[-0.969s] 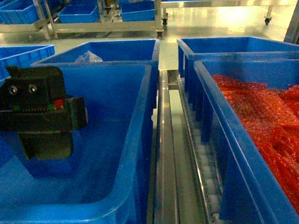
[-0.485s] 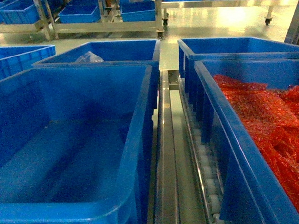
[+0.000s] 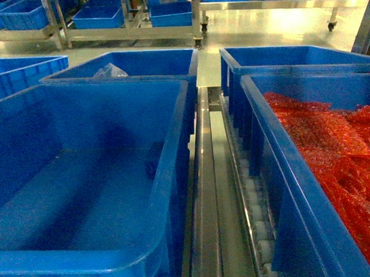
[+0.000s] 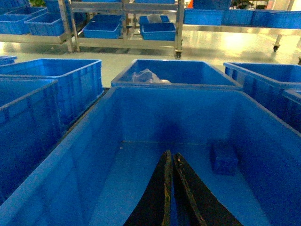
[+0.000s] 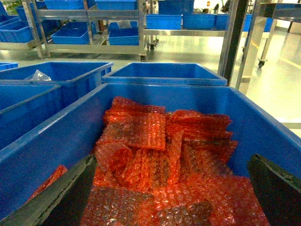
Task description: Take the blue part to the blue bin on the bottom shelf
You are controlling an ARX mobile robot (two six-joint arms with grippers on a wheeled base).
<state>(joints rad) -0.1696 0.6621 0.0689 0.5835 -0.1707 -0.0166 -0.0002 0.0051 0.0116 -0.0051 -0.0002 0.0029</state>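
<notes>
The blue bin (image 3: 173,145) fills the left of the head view, and down on its floor near the right wall sits the blue part (image 4: 224,158), a small blocky shape, blue against blue and hard to make out; in the head view it is only a darker patch (image 3: 151,169). Nothing else shows inside that bin. From the left wrist camera the left gripper (image 4: 171,162) pokes in over the bin floor, its two dark fingers pressed together at the tips, nothing between them, the part lying apart to its right.

Across the steel rail (image 3: 203,193) and its white rollers (image 3: 254,203), the neighbouring crate (image 3: 266,172) is heaped with red bubble-wrap packets (image 5: 155,165). The right gripper (image 5: 169,188) hangs over that heap, fingers spread wide at either edge of its wrist view, holding nothing.

Behind the blue bin, another crate (image 3: 127,70) holds a clear plastic bag (image 3: 108,71). Further back, a steel rack on castors (image 3: 131,30) carries more blue crates.
</notes>
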